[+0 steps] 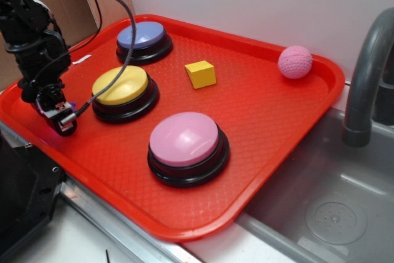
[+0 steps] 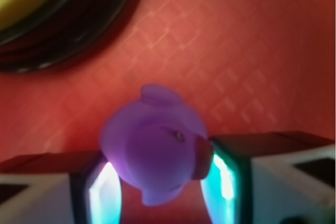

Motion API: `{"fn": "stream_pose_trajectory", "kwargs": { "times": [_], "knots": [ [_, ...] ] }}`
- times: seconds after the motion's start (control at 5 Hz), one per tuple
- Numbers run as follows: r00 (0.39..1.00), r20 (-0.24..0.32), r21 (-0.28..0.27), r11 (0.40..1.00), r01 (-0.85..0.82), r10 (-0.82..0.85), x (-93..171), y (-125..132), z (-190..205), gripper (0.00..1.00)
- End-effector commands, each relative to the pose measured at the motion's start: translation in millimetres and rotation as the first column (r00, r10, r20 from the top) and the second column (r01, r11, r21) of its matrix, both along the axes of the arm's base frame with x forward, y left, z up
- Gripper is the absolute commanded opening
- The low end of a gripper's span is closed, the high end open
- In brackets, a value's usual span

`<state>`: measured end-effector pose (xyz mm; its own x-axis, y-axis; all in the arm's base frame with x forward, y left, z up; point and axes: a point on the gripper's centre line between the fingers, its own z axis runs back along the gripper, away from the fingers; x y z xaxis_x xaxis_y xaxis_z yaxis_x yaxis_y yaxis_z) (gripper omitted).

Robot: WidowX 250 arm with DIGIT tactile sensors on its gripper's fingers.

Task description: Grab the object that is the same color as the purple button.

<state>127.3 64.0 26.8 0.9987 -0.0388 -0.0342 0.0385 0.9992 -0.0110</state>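
The object, a tiny purple rubber duck (image 2: 155,145), sits between my gripper's (image 2: 160,157) two fingers in the wrist view. Its beak presses the right pad (image 2: 223,174) and its body touches the left pad (image 2: 105,190), so the gripper is shut on it just over the red tray. In the exterior view my gripper (image 1: 58,115) is low at the tray's left edge, beside the yellow button, and the duck is hidden by the fingers. The purple button (image 1: 143,35) stands at the tray's back left.
A yellow-domed button (image 1: 120,84) is right beside the gripper; its black base (image 2: 52,40) fills the wrist view's top left. A pink-domed button (image 1: 184,138), a yellow cube (image 1: 201,73) and a pink knitted ball (image 1: 295,61) share the red tray (image 1: 320,100). A sink (image 1: 345,214) and faucet (image 1: 369,72) lie right.
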Motion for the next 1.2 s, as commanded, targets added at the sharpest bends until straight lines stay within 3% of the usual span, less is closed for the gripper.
{"fn": "stream_pose_trajectory", "kwargs": {
  "times": [0.0,0.2,0.4,0.8,1.0],
  "knots": [
    [0.993,0.078,0.003,0.996,-0.088,0.087,0,4,95,0.0],
    [0.982,0.107,-0.046,0.987,-0.152,0.156,-1,6,134,0.0],
    [0.976,0.109,0.015,0.982,-0.189,0.187,23,2,163,0.0],
    [0.976,0.166,0.021,0.989,-0.149,0.144,70,-7,200,0.0],
    [0.974,0.184,0.026,0.99,-0.138,0.131,70,-11,202,0.0]
  ]
}}
